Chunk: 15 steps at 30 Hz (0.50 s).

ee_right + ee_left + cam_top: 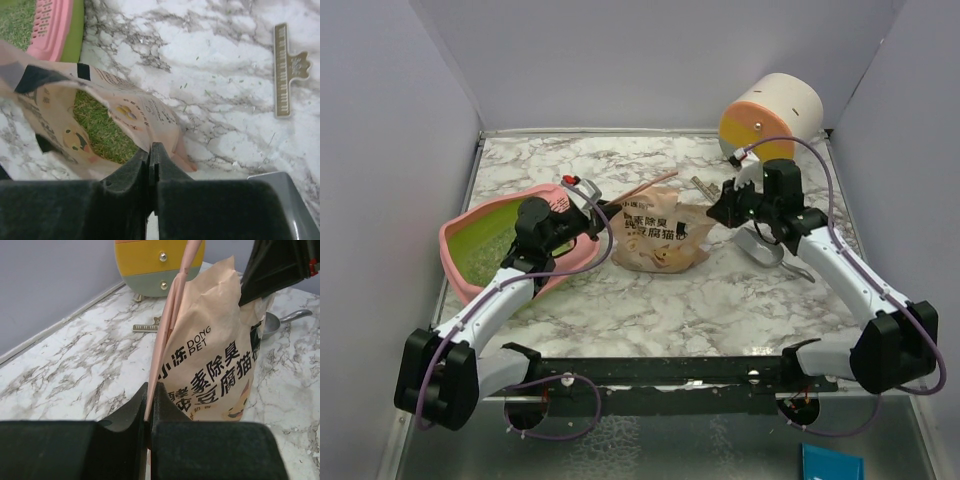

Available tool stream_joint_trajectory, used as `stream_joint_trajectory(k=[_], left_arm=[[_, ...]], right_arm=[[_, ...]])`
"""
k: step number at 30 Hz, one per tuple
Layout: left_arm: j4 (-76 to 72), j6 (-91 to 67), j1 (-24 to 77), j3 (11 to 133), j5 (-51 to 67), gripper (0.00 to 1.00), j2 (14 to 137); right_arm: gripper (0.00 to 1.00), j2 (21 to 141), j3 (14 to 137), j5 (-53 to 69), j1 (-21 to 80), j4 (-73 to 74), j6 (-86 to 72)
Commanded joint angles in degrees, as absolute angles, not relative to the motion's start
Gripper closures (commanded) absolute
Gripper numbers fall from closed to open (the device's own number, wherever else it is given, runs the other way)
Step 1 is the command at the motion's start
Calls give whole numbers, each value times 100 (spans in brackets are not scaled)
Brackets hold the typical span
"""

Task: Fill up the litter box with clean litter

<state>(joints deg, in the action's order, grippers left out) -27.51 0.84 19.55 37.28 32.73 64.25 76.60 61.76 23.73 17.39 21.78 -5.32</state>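
The pink litter box (pixel 458 232), yellow-green inside, sits tilted at the left, and its slotted rim (pixel 50 22) shows in the right wrist view. A tan pouch (pixel 662 236) with a cartoon cat and black text hangs between both arms at mid-table. My left gripper (pixel 603 222) is shut on the pouch's left edge (pixel 165 340), with the jaws (pixel 151 386) pinching the pale fold. My right gripper (pixel 717 212) is shut on the right edge, its jaws (pixel 151 146) closed on the paper. The pouch mouth gapes and greenish litter (pixel 102 125) shows inside.
A round cream-orange-yellow drawer unit (pixel 770 115) stands at the back right. A grey metal scoop (pixel 760 246) lies under the right arm. A gold bag clip (pixel 286 70) lies on the marble behind the pouch. Grey walls close in left, right and back.
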Motion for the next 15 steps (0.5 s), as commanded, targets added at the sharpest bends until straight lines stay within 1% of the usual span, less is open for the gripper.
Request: stream_joint_trajectory(k=[1,3,6,7,8,10,13,15], left_arm=[[-3726,-114,1660,3648,2810,100,6467],[-3798,-192,1582,3640,2891,100,6567],[-3960,-321,1503,3612,2991,100,6745],[-3994,-363,1491,3612,3039,100,6807],[-4030,-391,1478,3619,3087,100,6857],[-4089,-439,1460,3608,3122,100,6929],[-4209,-505,1416,3565,3157,100,7000],[-4253,-532,1402,3567,3212,100,7034]], right_arm=[[83,6719,5162,2707,1557,364,-97],[62,6370,4563,3189,1548,-584,120],[41,5914,3603,3559,1547,-2295,-71],[37,5835,3343,3699,1547,-2762,-101],[35,5813,3174,3759,1547,-3053,-109],[33,5938,3115,3872,1547,-3163,-92],[32,6362,3143,4001,1540,-3350,-19],[33,6652,3047,4091,1508,-3802,-8]])
